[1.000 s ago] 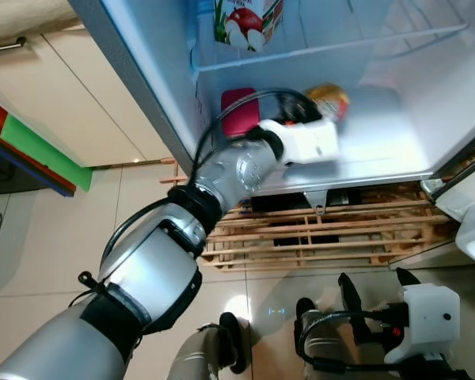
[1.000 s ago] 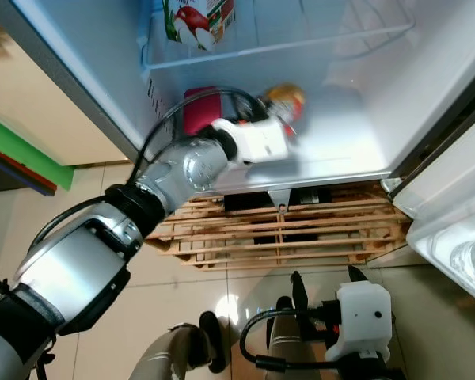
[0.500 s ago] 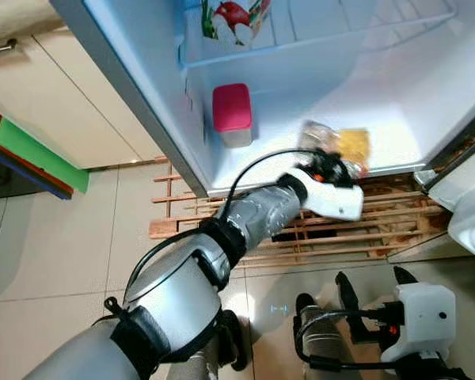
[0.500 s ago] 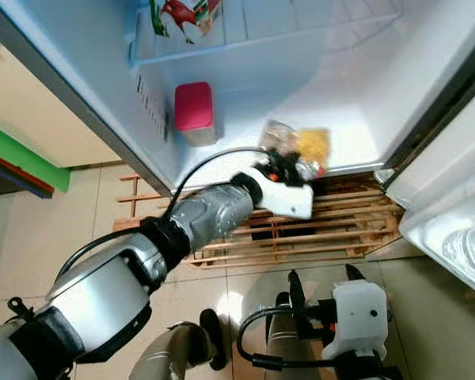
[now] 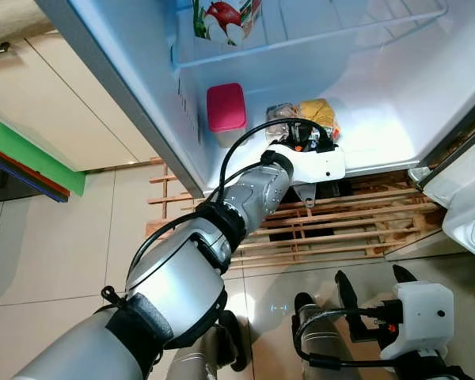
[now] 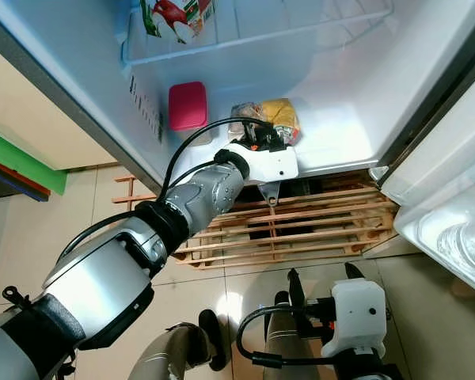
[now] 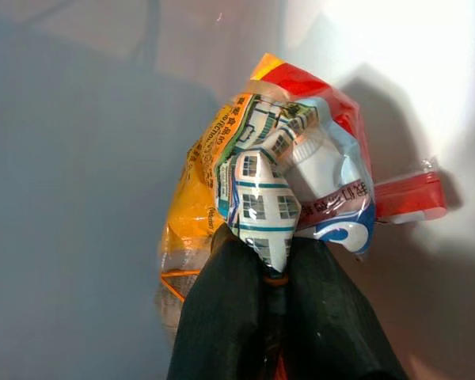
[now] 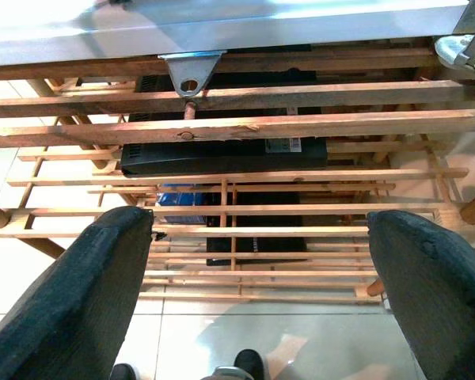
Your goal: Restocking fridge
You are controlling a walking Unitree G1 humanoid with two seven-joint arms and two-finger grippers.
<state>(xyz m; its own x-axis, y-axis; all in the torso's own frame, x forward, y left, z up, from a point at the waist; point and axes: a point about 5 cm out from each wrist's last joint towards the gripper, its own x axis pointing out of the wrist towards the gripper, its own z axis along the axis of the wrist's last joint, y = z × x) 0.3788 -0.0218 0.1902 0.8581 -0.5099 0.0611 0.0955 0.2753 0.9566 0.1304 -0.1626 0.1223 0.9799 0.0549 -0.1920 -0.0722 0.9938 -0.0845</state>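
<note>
My left arm reaches into the open fridge (image 5: pixel 396 134). Its gripper (image 5: pixel 302 136) is shut on the twisted neck of a yellow and clear snack bag (image 5: pixel 313 115), which rests on the fridge's bottom floor. In the left wrist view the two black fingers (image 7: pixel 229 317) pinch the bag (image 7: pixel 277 190) against the white floor. A pink lidded box (image 5: pixel 226 109) stands to the bag's left. A carton with fruit pictures (image 5: pixel 222 17) sits on the shelf above. My right gripper (image 8: pixel 261 261) hangs open over the tiled floor in front of the wooden pallet (image 8: pixel 229 119).
The fridge stands on a wooden pallet (image 5: pixel 340 229) on a tiled floor. The fridge door (image 5: pixel 467 206) stands open at the right, with a clear bottle (image 6: pixel 467 245) in its rack. Cream cabinets (image 5: pixel 71 103) and a green and red panel (image 5: pixel 32 154) lie at the left.
My left gripper has lowered the bag a little, and now holds it on the bottom floor beside the pink box.
</note>
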